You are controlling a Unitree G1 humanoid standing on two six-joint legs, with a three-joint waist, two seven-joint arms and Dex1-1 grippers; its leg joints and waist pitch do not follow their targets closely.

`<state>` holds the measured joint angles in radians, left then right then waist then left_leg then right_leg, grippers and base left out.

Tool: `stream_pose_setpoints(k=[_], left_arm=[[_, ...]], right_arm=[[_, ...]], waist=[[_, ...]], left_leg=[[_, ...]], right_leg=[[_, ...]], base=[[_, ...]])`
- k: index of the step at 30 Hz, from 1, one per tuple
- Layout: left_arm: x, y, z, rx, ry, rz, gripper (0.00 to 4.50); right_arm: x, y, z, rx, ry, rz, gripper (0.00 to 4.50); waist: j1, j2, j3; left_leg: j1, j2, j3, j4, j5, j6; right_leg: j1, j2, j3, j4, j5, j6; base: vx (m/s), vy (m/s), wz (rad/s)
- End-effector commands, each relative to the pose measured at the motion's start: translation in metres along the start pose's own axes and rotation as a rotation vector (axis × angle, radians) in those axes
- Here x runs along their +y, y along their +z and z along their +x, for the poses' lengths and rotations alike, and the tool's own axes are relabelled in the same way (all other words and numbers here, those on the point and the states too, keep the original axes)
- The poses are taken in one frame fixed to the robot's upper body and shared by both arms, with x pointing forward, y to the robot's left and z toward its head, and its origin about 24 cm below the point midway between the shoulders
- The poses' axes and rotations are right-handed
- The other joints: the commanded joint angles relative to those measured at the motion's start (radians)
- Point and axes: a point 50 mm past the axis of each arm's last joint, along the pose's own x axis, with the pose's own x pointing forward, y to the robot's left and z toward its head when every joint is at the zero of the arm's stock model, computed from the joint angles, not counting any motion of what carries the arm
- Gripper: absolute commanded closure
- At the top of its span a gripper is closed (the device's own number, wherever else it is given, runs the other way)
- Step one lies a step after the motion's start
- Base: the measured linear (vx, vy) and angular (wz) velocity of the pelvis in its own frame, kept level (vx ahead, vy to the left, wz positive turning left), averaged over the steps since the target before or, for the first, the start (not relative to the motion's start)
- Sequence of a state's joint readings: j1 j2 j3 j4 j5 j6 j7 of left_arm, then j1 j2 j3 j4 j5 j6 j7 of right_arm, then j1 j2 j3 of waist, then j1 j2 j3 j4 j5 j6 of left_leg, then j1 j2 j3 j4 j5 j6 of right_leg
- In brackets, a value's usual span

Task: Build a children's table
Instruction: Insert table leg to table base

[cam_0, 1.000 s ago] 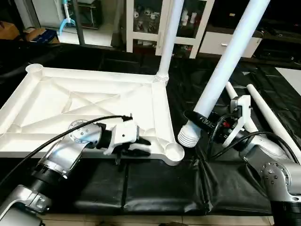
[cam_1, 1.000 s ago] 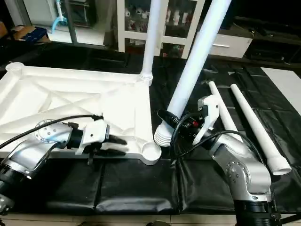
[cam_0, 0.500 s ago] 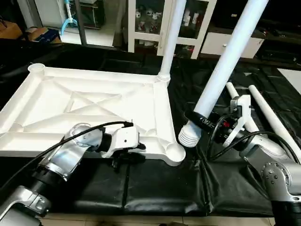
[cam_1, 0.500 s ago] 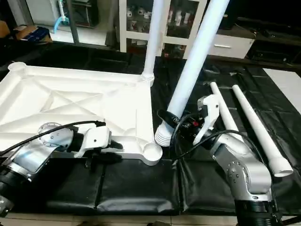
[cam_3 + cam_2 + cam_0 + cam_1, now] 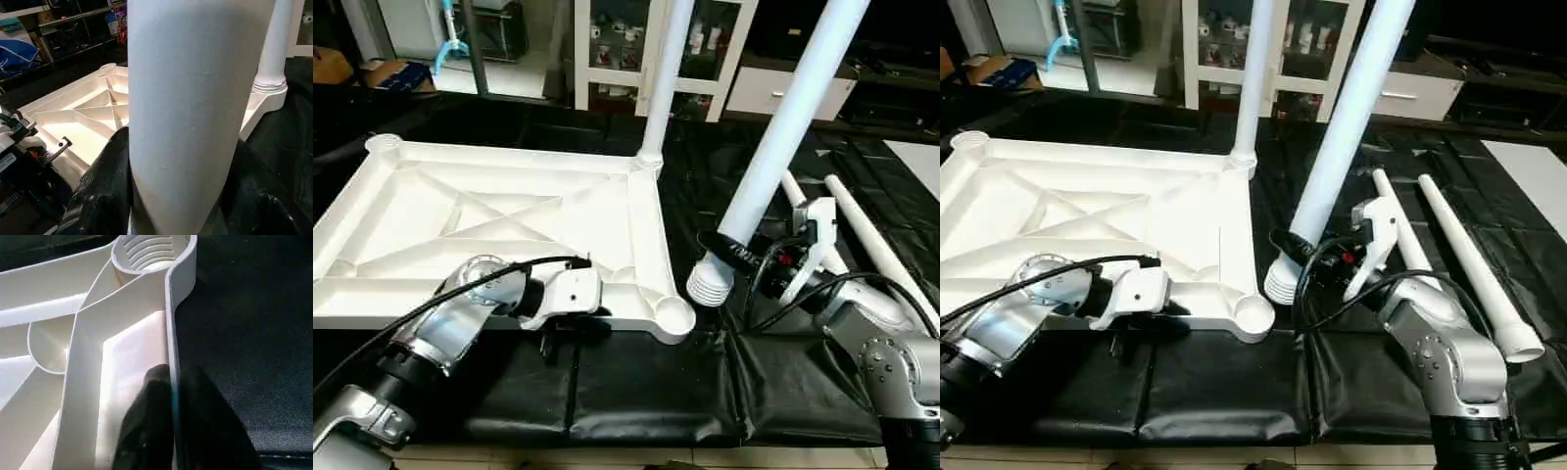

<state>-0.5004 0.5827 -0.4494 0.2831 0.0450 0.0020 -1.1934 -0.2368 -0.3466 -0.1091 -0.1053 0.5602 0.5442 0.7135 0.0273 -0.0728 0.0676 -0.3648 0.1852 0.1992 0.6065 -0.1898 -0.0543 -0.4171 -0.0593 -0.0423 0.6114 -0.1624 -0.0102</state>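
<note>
While the white plastic rectangular tabletop [image 5: 509, 225] lies ribbed side up on the black padded surface [image 5: 636, 382], one white tapered tube leg [image 5: 668, 69] stands in its far corner socket. Left claw [image 5: 171, 431] pinches the near rim, apparently steadying it. Right claw [image 5: 729, 253] clasps a second white leg [image 5: 783, 127], threaded end beside the open near socket [image 5: 674, 315].

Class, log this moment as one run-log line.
left gripper: shut on tabletop rim | right gripper: holds leg beside corner socket
</note>
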Motion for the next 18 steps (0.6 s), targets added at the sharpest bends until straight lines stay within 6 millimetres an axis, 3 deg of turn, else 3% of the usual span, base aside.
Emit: stream_pose_setpoints(k=[1, 4, 5, 7, 11, 12, 14, 15, 17, 18], left_arm=[[-0.012, -0.012, 0.004, 0.049, -0.057, -0.041, 4.31], [-0.013, -0.014, 0.004, 0.051, -0.066, -0.057, 4.45], [-0.014, -0.013, 0.004, 0.051, -0.072, -0.061, 4.45], [-0.015, -0.013, 0.004, 0.051, -0.076, -0.063, 4.45], [-0.016, -0.014, 0.003, 0.055, -0.075, -0.067, 4.45], [-0.016, -0.014, 0.004, 0.056, -0.075, -0.068, 4.45], [-0.017, -0.014, 0.004, 0.058, -0.071, -0.07, 4.45], [-0.017, -0.014, 0.005, 0.057, -0.069, -0.07, 4.45], [-0.018, -0.013, 0.007, 0.055, -0.068, -0.07, 4.45], [-0.018, -0.012, 0.008, 0.051, -0.069, -0.07, 4.45]], right_arm=[[0.0, 0.008, 0.001, -0.013, 0.022, -0.005, 2.66], [-0.002, 0.009, 0.002, -0.018, 0.023, 0.026, 2.66], [-0.002, 0.009, 0.002, -0.02, 0.023, 0.031, 2.66], [-0.003, 0.01, 0.002, -0.023, 0.022, 0.044, 2.66], [-0.005, 0.008, 0.002, -0.001, 0.02, 0.145, 2.66], [-0.006, 0.007, 0.003, 0.013, 0.016, 0.173, 2.66], [-0.01, 0.002, 0.004, 0.075, -0.008, 0.299, 2.66], [-0.011, -0.001, 0.004, 0.098, -0.015, 0.342, 2.66], [-0.013, -0.002, 0.006, 0.088, -0.015, 0.439, 2.66], [-0.014, -0.001, 0.007, 0.071, -0.014, 0.489, 2.66]], waist=[[0.001, 0.007, -0.067], [0.0, 0.007, -0.068], [-0.001, -0.004, -0.067], [0.001, 0.003, -0.067], [0.0, 0.002, -0.066], [-0.001, -0.002, -0.064], [-0.001, -0.001, -0.065], [-0.004, -0.005, -0.064], [-0.003, -0.001, -0.064], [-0.005, -0.006, -0.064]], left_leg=[[0.015, 0.047, -0.024, -0.075, -0.219, -0.01], [0.015, 0.047, -0.023, -0.074, -0.209, -0.007], [0.014, 0.047, -0.021, -0.074, -0.208, -0.004], [0.015, 0.047, -0.022, -0.074, -0.201, -0.003], [0.016, 0.046, -0.022, -0.074, -0.2, 0.0], [0.016, 0.045, -0.022, -0.075, -0.198, 0.001], [0.015, 0.044, -0.021, -0.074, -0.194, -0.001], [0.014, 0.042, -0.022, -0.074, -0.189, -0.002], [0.017, 0.043, -0.021, -0.072, -0.197, -0.007], [0.017, 0.043, -0.022, -0.073, -0.198, -0.011]], right_leg=[[0.041, -0.076, 0.047, -0.076, -0.32, -0.165], [0.042, -0.074, 0.047, -0.073, -0.3, -0.175], [0.042, -0.074, 0.046, -0.074, -0.303, -0.175], [0.042, -0.076, 0.047, -0.073, -0.311, -0.173], [0.04, -0.074, 0.047, -0.074, -0.316, -0.172], [0.04, -0.074, 0.046, -0.075, -0.321, -0.173], [0.041, -0.073, 0.047, -0.076, -0.324, -0.172], [0.042, -0.072, 0.046, -0.076, -0.331, -0.173], [0.038, -0.075, 0.047, -0.079, -0.347, -0.168], [0.038, -0.075, 0.046, -0.08, -0.357, -0.164]], base=[[0.0, 0.0, 0.0], [0.0, 0.0, 0.0], [0.0, 0.0, 0.0], [0.0, 0.0, 0.0], [0.0, 0.0, 0.0], [0.0, 0.0, 0.0], [0.0, 0.0, 0.0], [0.0, 0.0, 0.0], [0.0, 0.0, 0.0], [0.0, 0.0, 0.0]])
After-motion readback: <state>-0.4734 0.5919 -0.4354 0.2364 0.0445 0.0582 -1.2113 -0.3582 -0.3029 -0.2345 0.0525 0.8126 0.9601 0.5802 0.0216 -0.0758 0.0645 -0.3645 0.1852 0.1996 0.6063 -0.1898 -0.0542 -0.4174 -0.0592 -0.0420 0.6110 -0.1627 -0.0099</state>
